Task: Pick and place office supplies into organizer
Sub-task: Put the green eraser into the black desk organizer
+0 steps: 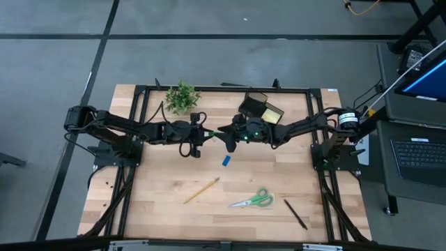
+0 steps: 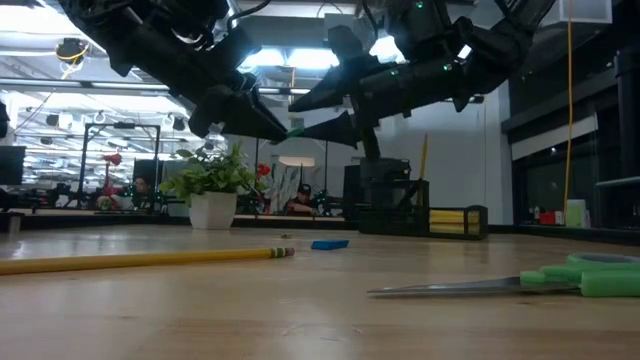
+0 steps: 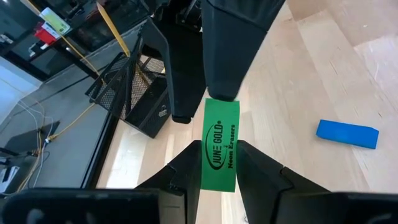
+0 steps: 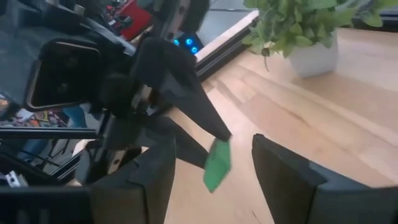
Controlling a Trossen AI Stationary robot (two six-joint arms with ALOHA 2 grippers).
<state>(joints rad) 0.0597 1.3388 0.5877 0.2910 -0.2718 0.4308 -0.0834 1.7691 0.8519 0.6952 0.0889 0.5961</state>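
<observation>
Both arms reach inward, meeting above table centre. Left gripper grasps a flat green rectangular eraser, held aloft; right gripper, jaws part open, flanks it.

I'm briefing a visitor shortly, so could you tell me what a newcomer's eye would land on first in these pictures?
First, the two arms meeting in mid-air above the table's middle: the left gripper holds a green eraser out to the open right gripper, as if for a handover. Below lie a blue eraser, a pencil and green-handled scissors on the bare wood, with the black organizer and potted plant at the far edge.
</observation>
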